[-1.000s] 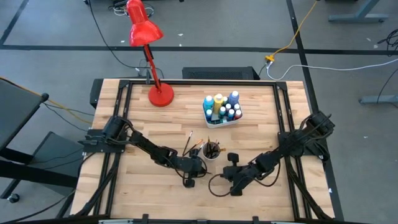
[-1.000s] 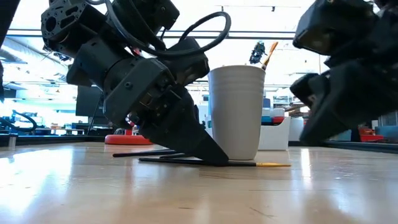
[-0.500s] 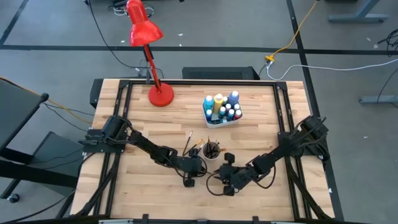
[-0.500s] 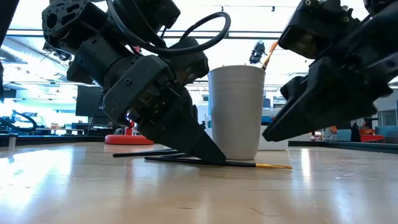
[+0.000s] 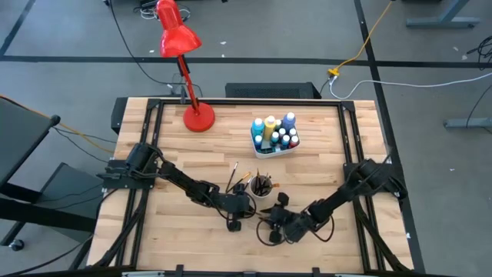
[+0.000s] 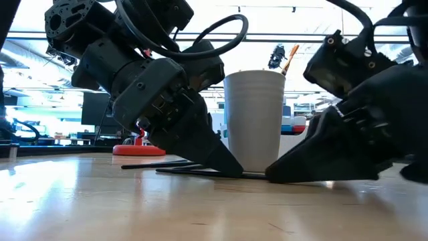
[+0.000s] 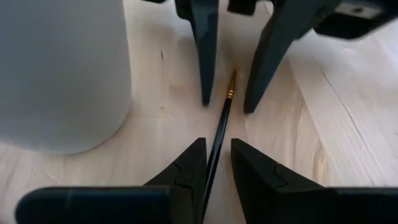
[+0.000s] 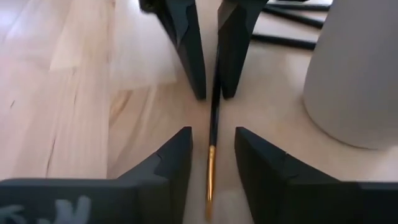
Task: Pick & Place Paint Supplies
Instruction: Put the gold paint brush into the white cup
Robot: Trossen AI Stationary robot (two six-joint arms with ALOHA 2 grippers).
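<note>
Lamp (image 5: 181, 46), red, stands at the table's far left corner. Nearer the front, the left gripper (image 7: 214, 163) points down at the wood beside the white cup (image 6: 254, 120); its wrist view shows the jaws partly open, straddling a thin black brush (image 7: 219, 134) that lies flat on the table (image 5: 192, 161), with gaps on both sides. The overhead view hides that brush under the arms but shows more brushes (image 5: 233, 178) by the cup and the tray of paint bottles (image 5: 274, 135) behind. The right gripper (image 8: 211, 163) faces the left one, jaws also partly open astride the brush's gold ferrule end, gripping nothing.
</note>
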